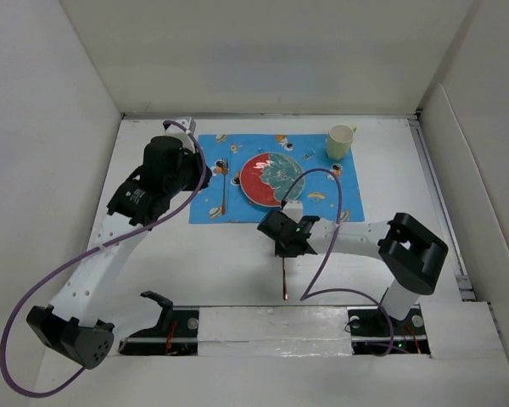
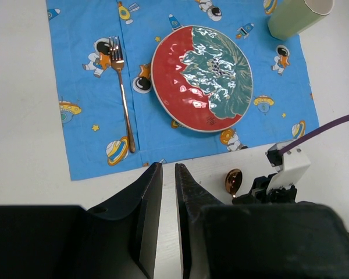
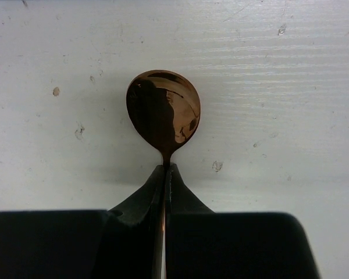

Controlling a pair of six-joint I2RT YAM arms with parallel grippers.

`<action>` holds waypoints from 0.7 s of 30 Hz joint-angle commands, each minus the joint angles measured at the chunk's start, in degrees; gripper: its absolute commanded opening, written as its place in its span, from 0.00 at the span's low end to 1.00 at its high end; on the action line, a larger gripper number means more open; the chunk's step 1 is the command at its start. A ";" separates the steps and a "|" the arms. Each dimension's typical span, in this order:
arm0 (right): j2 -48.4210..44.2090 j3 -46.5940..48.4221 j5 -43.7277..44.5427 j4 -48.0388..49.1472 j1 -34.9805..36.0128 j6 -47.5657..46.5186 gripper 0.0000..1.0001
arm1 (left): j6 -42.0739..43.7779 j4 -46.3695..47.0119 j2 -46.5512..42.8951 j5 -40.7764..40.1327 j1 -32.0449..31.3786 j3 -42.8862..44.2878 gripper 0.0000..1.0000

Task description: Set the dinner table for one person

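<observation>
Nearest the arm bases, the dinner table [image 1: 229, 264] fills the whole floor of the walled cell and carries everything else. It is a matte white slab, rigid and fixed. It is not an item to be gripped, and its flat face leaves little room for fingers to get under low cutlery.

Right gripper [image 3: 164, 174]: clenched on the spoon [image 3: 163, 110] at the thin neck just behind the bowl. The spoon sits over bare table just short of the placemat [image 2: 87, 139], with its bowl towards the mat and its handle trailing back towards the near edge. The bowl has not cleared the surface.

Assessment of the spoon: light, stiff, polished copper-coloured metal, so probably slippery. The long handle overhangs behind the neck grip and may swing or pivot between the pads. A hold further down the handle would balance better, but the present one gives control of the bowl.

Left gripper [image 2: 168, 168]: hangs above the table at the mat's left end. Its jaws are parted by only a narrow slit and hold nothing.

On the mat, the fork [image 2: 123, 104] lies to the left, tines pointing away. The red and green plate [image 2: 180, 81] sits in the centre. The pale cup [image 2: 294, 17] stands upright at the far right corner.

Judgement: the spoon is the only piece not yet placed, and the free strip of mat to the right of the plate looks like the place for it.
</observation>
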 commanded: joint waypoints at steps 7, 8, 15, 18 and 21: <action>-6.05 6.59 0.30 -15.34 -11.52 -13.10 0.00 | 0.83 2.15 0.19 -0.06 -0.26 2.85 0.13; -6.15 7.74 0.47 -15.34 -13.03 -13.15 0.00 | 0.84 2.16 0.19 0.12 -0.26 2.85 0.13; -0.89 17.92 -2.16 -12.71 -26.20 -26.15 0.00 | 1.10 3.56 0.89 0.29 -0.26 2.41 0.13; 2.80 22.68 -3.22 -12.09 -29.56 -30.46 0.00 | 1.10 3.91 0.89 0.29 -0.26 1.88 0.13; 9.13 30.06 -2.26 -12.53 -32.20 -33.62 0.00 | 1.01 4.44 0.80 2.22 -0.26 1.09 0.13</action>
